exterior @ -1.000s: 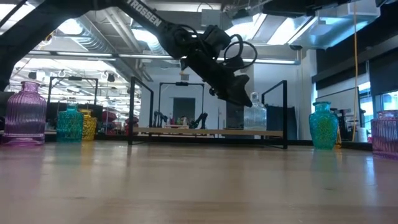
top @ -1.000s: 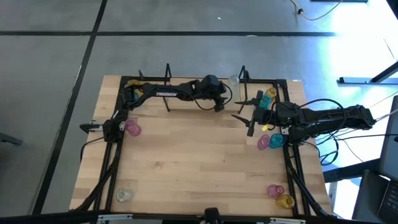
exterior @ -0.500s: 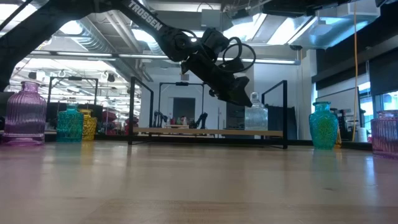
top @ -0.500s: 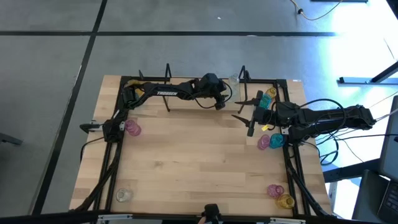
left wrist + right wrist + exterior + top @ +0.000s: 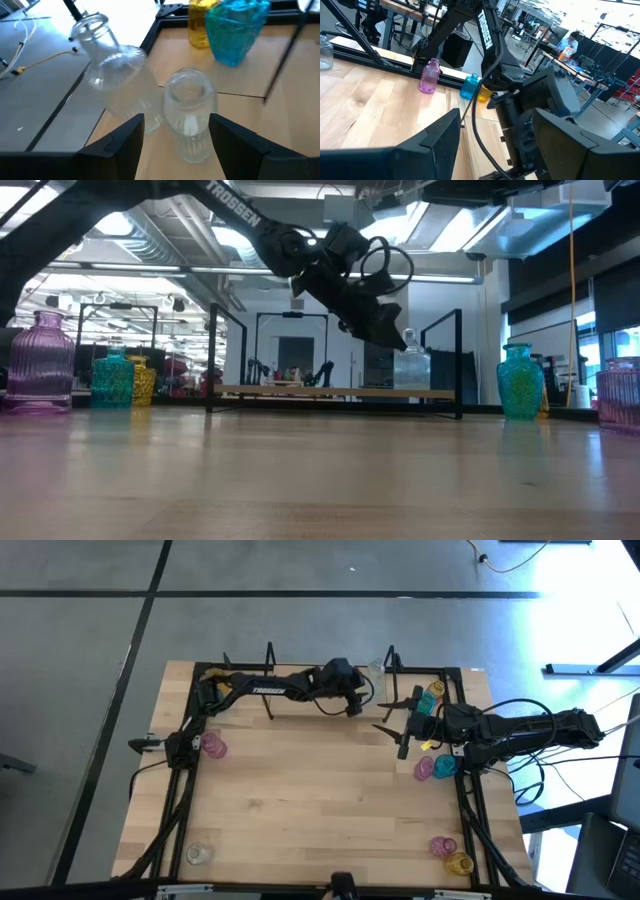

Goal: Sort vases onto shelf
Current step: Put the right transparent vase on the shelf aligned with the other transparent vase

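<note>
Left gripper [image 5: 350, 708] hangs above the shelf [image 5: 300, 698] at the far edge of the table [image 5: 320, 810], near the shelf's right wire frame. Jaws apart, nothing between them. In the left wrist view its open fingers [image 5: 120, 145] straddle an upright clear vase [image 5: 190, 117] standing on the wood; a second clear vase [image 5: 112, 75] is just beside it and appears tilted. Whether the two touch cannot be told. A teal vase [image 5: 235, 27] and a yellow vase [image 5: 200, 22] stand farther off near the table's corner frame.

Low view: the clear vase [image 5: 411, 366] sits on the shelf board [image 5: 340, 392] just under the left gripper [image 5: 385, 335].

Right gripper [image 5: 398, 727] waits over the table's right side, in front of the shelf's right end, fingers spread wide, empty.

Other vases off the shelf:
- pink vase [image 5: 213, 747] by the left arm base
- clear vase [image 5: 199, 854] at the near left corner
- pink [image 5: 425, 768] and teal [image 5: 445, 765] pair at the right edge
- pink [image 5: 442, 846] and yellow [image 5: 458, 863] pair at the near right corner
</note>
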Controlling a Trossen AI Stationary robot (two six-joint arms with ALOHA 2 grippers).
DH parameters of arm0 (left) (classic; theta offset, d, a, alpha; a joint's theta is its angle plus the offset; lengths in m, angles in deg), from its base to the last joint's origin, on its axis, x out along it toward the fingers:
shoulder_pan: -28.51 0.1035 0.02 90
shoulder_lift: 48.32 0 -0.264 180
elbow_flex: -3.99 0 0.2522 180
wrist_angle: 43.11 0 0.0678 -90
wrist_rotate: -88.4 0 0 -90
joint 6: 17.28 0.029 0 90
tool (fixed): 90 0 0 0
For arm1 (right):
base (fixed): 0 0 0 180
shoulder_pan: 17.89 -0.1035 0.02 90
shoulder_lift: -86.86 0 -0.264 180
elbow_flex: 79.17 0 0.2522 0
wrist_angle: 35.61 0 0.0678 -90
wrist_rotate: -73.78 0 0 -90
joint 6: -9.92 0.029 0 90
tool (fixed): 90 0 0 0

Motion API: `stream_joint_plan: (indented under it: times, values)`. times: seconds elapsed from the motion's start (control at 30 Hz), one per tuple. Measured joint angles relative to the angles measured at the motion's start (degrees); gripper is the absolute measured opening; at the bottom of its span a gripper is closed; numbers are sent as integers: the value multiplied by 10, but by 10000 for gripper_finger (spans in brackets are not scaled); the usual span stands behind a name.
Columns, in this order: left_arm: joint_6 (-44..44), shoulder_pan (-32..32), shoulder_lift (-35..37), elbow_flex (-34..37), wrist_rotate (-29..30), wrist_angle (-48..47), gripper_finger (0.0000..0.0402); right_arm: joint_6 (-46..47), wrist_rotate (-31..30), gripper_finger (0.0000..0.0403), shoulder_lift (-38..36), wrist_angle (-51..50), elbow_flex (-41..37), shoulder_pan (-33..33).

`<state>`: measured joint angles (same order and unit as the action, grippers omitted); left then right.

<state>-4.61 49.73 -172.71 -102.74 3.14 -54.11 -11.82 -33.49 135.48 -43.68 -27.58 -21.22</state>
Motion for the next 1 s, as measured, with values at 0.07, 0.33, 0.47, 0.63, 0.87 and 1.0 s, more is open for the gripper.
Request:
stream_joint_plan:
  times: [0.07,0.33,0.47,0.63,0.87,1.0]
  values:
    - [1,-5,9,0,8,-4,218,0,0,237,0,-4,0,0]
    - [-3,-6,25,-1,33,-66,218,3,0,237,0,-12,0,0]
    - [-18,-2,17,-1,23,-98,218,3,0,237,0,-12,0,0]
    - [-20,-1,-5,1,18,-61,218,4,0,237,0,-5,0,0]
    - [-16,-1,-13,1,26,-28,218,4,0,237,0,-2,0,0]
    - [-6,4,-15,1,26,-11,218,4,0,237,0,-4,0,0]
